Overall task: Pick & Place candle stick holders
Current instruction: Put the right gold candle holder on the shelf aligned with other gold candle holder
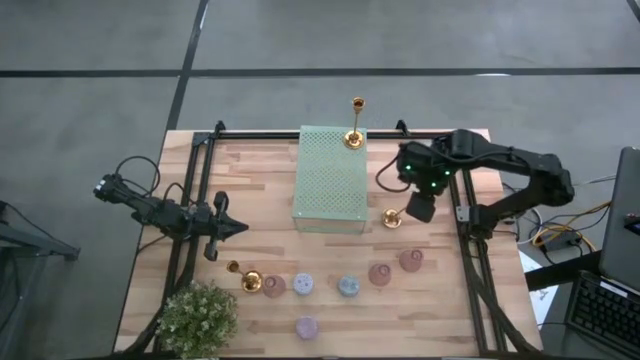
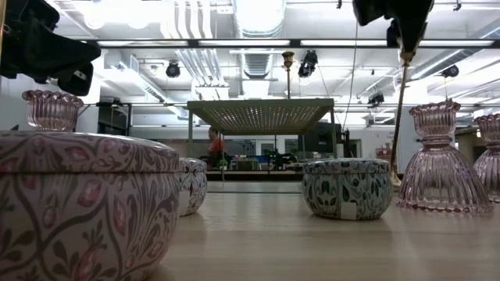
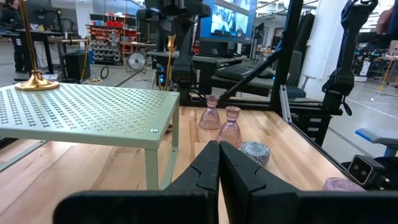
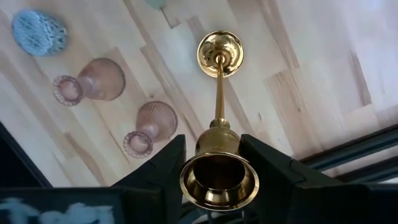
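Note:
My right gripper (image 1: 418,207) is shut on a gold candle stick holder (image 4: 219,124) to the right of the pale green perforated block (image 1: 330,180). A second gold holder (image 1: 354,135) stands by its base on the block's far edge. A third (image 1: 245,278) stands on the table at the front left. Squat pink, lilac and blue holders (image 1: 348,286) stand in a loose row near the front edge. My left gripper (image 1: 228,228) is shut and empty, left of the block. My right gripper pinches the gold holder's cup end (image 4: 217,146), just under the flared rim, between its two fingers (image 4: 163,167). The fingers come from above, pointing down. The holder hangs nearly upright, round base (image 4: 219,53) lowest, near the table; I cannot tell whether the base touches it.
A leafy potted plant (image 1: 198,318) stands at the front left corner. Two pink glass holders (image 1: 411,260) stand just in front of the held holder. Black frame rails (image 1: 470,240) run along both sides of the table. Bare wood lies between the block and the front row.

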